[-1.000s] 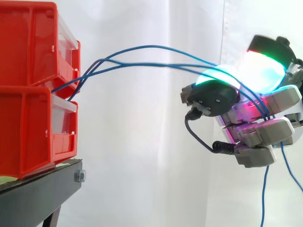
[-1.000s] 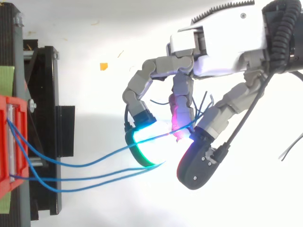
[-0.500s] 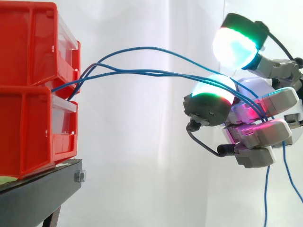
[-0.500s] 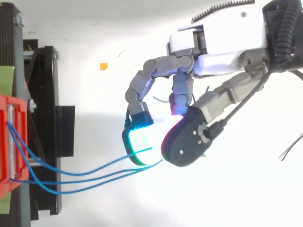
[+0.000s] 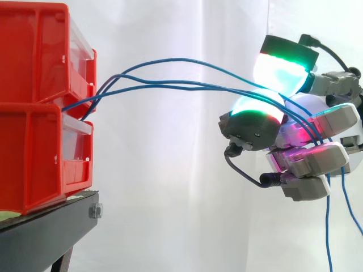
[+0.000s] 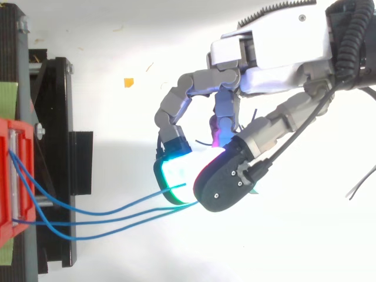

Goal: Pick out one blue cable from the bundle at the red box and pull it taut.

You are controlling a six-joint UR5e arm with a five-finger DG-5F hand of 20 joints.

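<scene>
Three blue cables (image 5: 170, 84) leave the gap between two stacked red bins (image 5: 34, 51) at the left and arc across to my hand (image 5: 317, 153) at the right. From above, the cables (image 6: 106, 217) sag from the red box (image 6: 6, 176) to the hand (image 6: 276, 53). The fingers are curled. A green-white glowing thumb pad (image 5: 281, 68) sits just above a glowing fingertip (image 5: 258, 107), and the cables pass between the two. Past the hand, the cables' loose ends (image 5: 328, 226) hang down. All three cables are slack.
The bins rest on a black stand (image 5: 45, 232), seen from above at the left edge (image 6: 56, 117). A white curtain is behind everything. A small orange scrap (image 6: 128, 82) lies on the white floor.
The thumb swung up and across, then came down over the glowing fingertip, closing the gap around the cables. The cables shifted slightly and still sag.
</scene>
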